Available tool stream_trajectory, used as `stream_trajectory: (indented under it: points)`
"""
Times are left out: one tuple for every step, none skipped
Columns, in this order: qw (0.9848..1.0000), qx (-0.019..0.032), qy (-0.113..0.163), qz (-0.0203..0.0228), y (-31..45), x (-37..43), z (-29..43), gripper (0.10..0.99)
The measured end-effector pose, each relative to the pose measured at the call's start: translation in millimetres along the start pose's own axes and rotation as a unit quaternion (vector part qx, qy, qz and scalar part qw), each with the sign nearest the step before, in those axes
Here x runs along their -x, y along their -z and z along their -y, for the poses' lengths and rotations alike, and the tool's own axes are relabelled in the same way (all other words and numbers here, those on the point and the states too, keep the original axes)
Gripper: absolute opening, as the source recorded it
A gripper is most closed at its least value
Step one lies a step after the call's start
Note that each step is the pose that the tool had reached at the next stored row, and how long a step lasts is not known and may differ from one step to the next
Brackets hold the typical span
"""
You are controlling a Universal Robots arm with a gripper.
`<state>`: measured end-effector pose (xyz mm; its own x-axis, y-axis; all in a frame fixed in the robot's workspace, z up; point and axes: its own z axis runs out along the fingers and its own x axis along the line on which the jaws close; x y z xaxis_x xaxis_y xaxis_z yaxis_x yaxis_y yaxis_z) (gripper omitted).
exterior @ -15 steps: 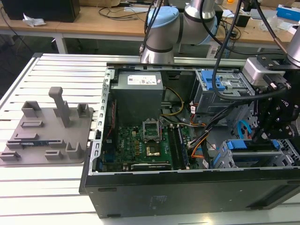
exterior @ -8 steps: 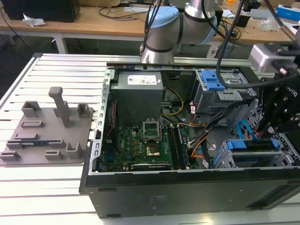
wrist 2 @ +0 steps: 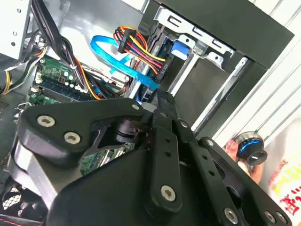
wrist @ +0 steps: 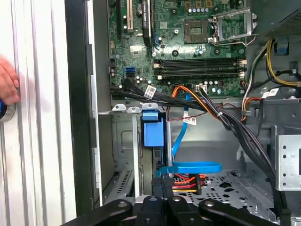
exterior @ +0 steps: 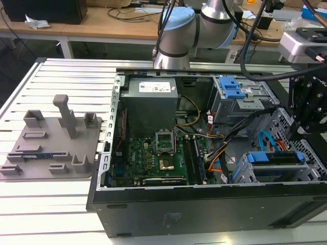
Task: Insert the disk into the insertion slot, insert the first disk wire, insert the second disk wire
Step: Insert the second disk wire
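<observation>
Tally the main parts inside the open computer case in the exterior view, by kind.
Power supply: 1
Motherboard: 1
Drive cages: 2, the upper drive cage and the lower drive cage
Blue flat cable: 1
Total: 5

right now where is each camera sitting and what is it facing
exterior view: off the arm, looking down into the open computer case and motherboard; the robot arm rises behind, the claw at the exterior view's right.
first wrist view: on the wrist, facing the motherboard and blue cable; claw linkage along one edge.
second wrist view: on the wrist, close behind the claw linkage, facing the drive bay.
shared: both wrist views show the blue cable.
</observation>
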<state>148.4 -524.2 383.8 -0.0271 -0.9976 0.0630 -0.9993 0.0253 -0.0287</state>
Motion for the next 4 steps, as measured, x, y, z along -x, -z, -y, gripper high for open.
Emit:
stream_trajectory:
  points:
    - [1.0, 0.0, 0.0, -0.0002, 0.0, 0.0, 0.0, 0.106]
    - [1.0, 0.0, 0.0, -0.0002, 0.0, 0.0, 0.0, 0.106]
    - [1.0, 0.0, 0.0, -0.0003, 0.0, 0.0, 0.0, 0.106]
    - [1.0, 0.0, 0.0, -0.0004, 0.0, 0.0, 0.0, 0.106]
